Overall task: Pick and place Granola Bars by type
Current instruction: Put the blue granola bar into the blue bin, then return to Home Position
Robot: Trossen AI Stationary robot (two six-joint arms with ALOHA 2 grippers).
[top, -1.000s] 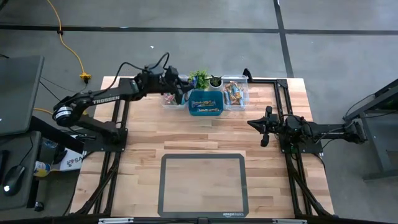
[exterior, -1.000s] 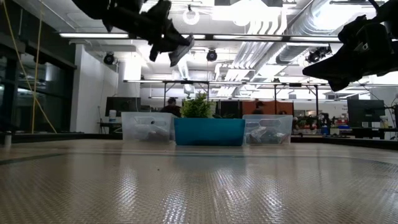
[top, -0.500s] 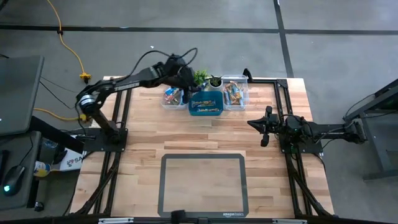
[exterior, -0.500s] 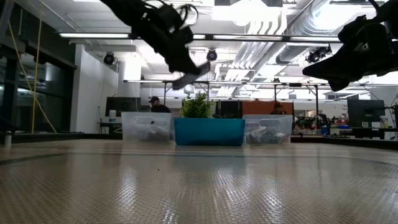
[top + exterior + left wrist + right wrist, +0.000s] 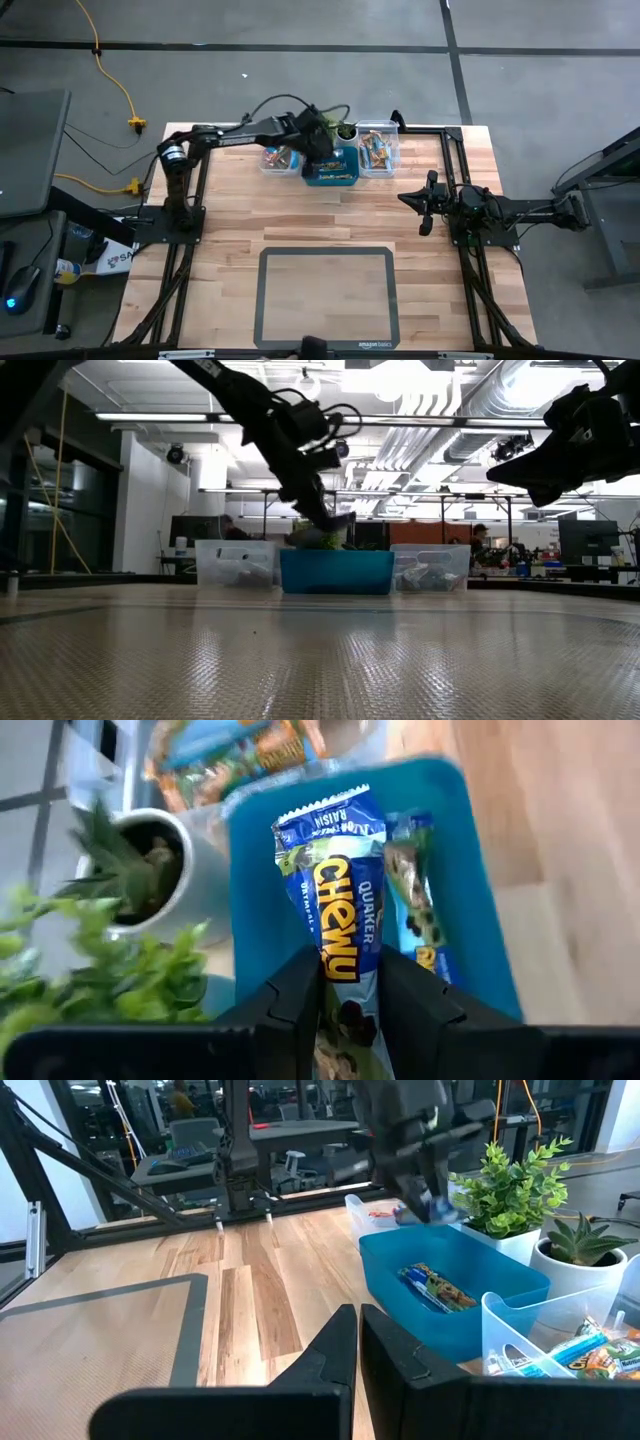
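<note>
My left gripper is shut on a blue-wrapped granola bar and hangs over the blue bin at the table's far edge, also visible in the low view. Another blue bar lies inside that bin. More bars fill the clear bin to its left and the clear bin to its right. My right gripper waits shut at the table's right side, its fingers together. My left gripper pinches the blue bar between its two fingers, one on each long side of the bar's near half. The fingers slant down from the table's left and lie along the bar. Its far end sticks out past the fingertips, clear above the blue bin.
Two small potted plants stand just behind the bins, close to my left gripper. A dark-outlined mat lies near the table's front edge. Bare wood lies between the bins and the mat.
My left gripper has carried the blue bar from above the left clear bin toward the table's right, to above the blue bin, and has come down. Its wrist has rolled and tipped from near level to slanting down. The bar stays in its fingers.
</note>
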